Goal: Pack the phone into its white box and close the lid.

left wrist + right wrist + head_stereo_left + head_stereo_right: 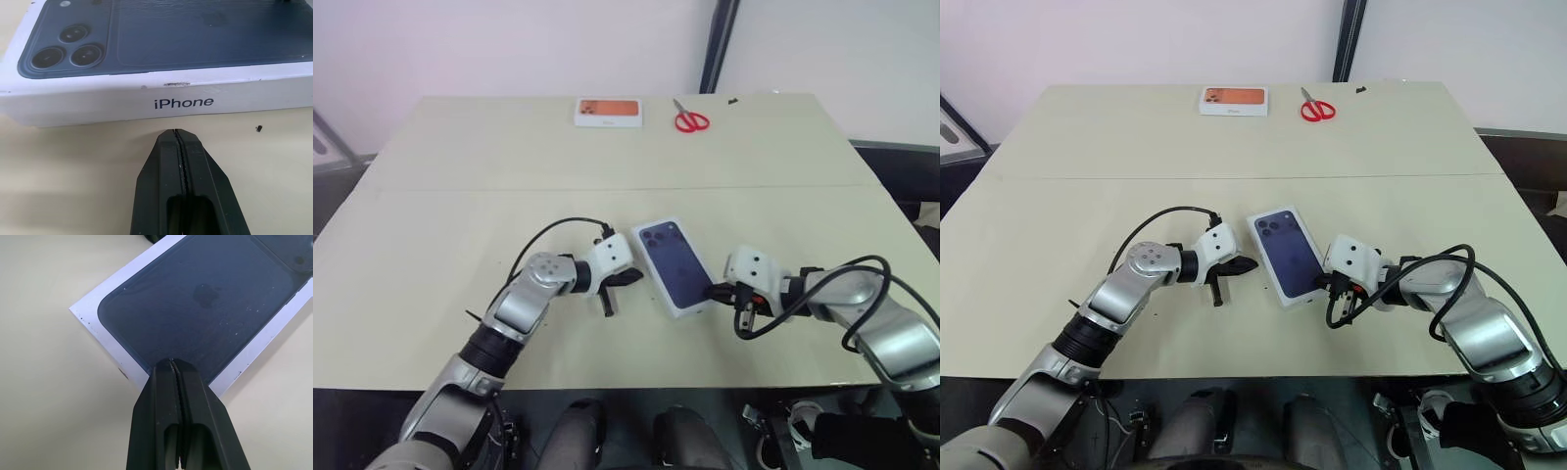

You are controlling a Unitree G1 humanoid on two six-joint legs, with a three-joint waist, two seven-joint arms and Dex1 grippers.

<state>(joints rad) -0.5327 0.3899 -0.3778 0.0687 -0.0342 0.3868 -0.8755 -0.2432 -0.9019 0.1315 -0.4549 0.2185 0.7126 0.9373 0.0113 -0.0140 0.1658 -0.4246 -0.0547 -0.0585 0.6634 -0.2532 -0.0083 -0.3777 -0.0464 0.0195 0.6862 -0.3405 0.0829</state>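
Lid (674,264) already sits on the white box near the table's (431,294) front edge, so I read this as final seating. Left gripper (625,279), fingers pressed together and empty, at its 9 o'clock side wall; right gripper (717,291), likewise closed and empty, over the 5 o'clock corner. Next: press the lid flush. Open tabletop all round; scissors (690,118) and orange-printed box (608,112) far off at 12
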